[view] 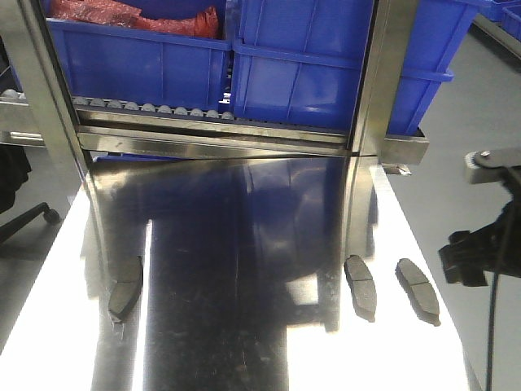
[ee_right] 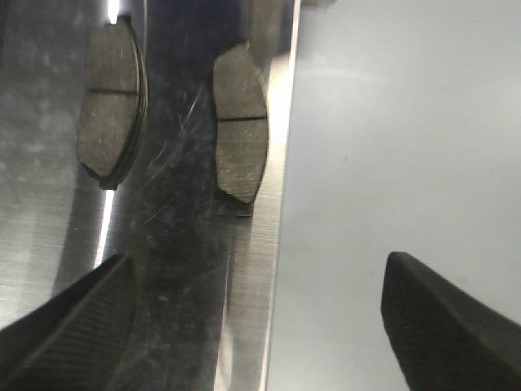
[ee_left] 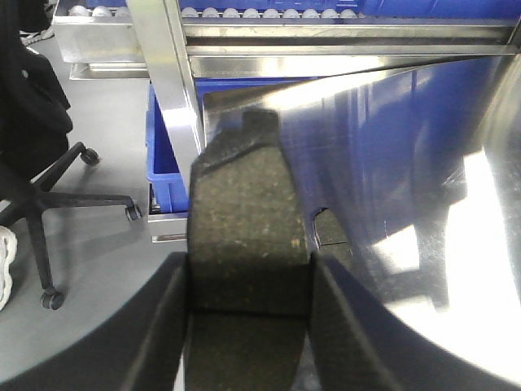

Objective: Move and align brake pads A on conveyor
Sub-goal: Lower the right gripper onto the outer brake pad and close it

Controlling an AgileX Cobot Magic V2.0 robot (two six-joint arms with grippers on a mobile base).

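My left gripper (ee_left: 248, 281) is shut on a brake pad (ee_left: 248, 220), whose speckled grey friction face fills the gap between both fingers, its groove running across. It hangs over the steel table's left edge. Three more brake pads lie on the shiny steel table (view: 244, 326): one at the left (view: 124, 289) and two at the right (view: 361, 285) (view: 418, 289). The right wrist view shows the right pair (ee_right: 110, 114) (ee_right: 240, 122) ahead of my right gripper (ee_right: 260, 326), which is open and empty and straddles the table's right edge. The conveyor is behind the table.
Blue bins (view: 309, 73) sit on a roller conveyor behind the table, with steel posts (view: 383, 81) rising from it. An office chair (ee_left: 41, 195) stands on the floor to the left. My right arm (view: 480, 244) hangs beside the table's right edge.
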